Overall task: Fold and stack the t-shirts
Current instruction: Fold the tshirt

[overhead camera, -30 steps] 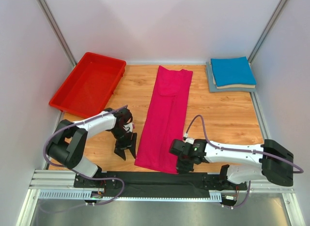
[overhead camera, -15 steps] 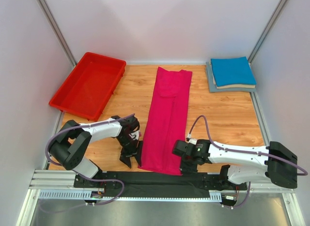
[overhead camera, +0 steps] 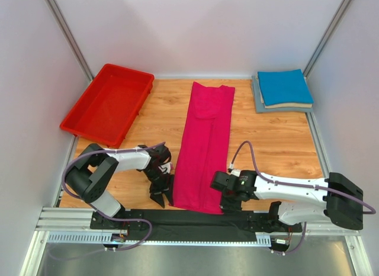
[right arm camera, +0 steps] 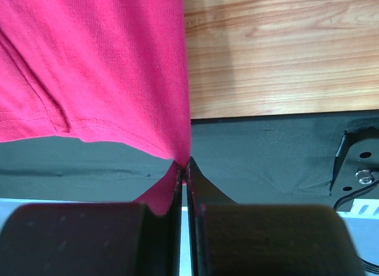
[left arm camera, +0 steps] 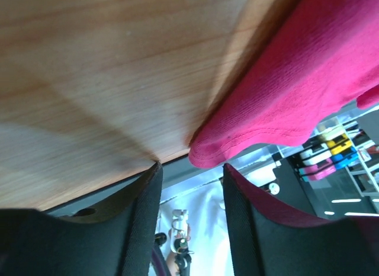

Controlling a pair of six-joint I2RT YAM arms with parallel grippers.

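White panels wall in a wooden tabletop [overhead camera: 266, 140], where a magenta t-shirt [overhead camera: 204, 145], folded into a long strip, runs from 12 to 6 o'clock. At its near end the right fingers [right arm camera: 200, 190] are pinched tight on the 5 o'clock corner. The left fingers [left arm camera: 139, 217] stand parted at the 7 o'clock corner, not clamped on it. A blue t-shirt [overhead camera: 284, 87] tops a grey t-shirt [overhead camera: 256, 95] at 2 o'clock, and a red bin [overhead camera: 109, 104] sits at 10.

Grey t-shirt [overhead camera: 259, 105] mostly hidden beneath the blue t-shirt [overhead camera: 284, 86], only its edges visible.
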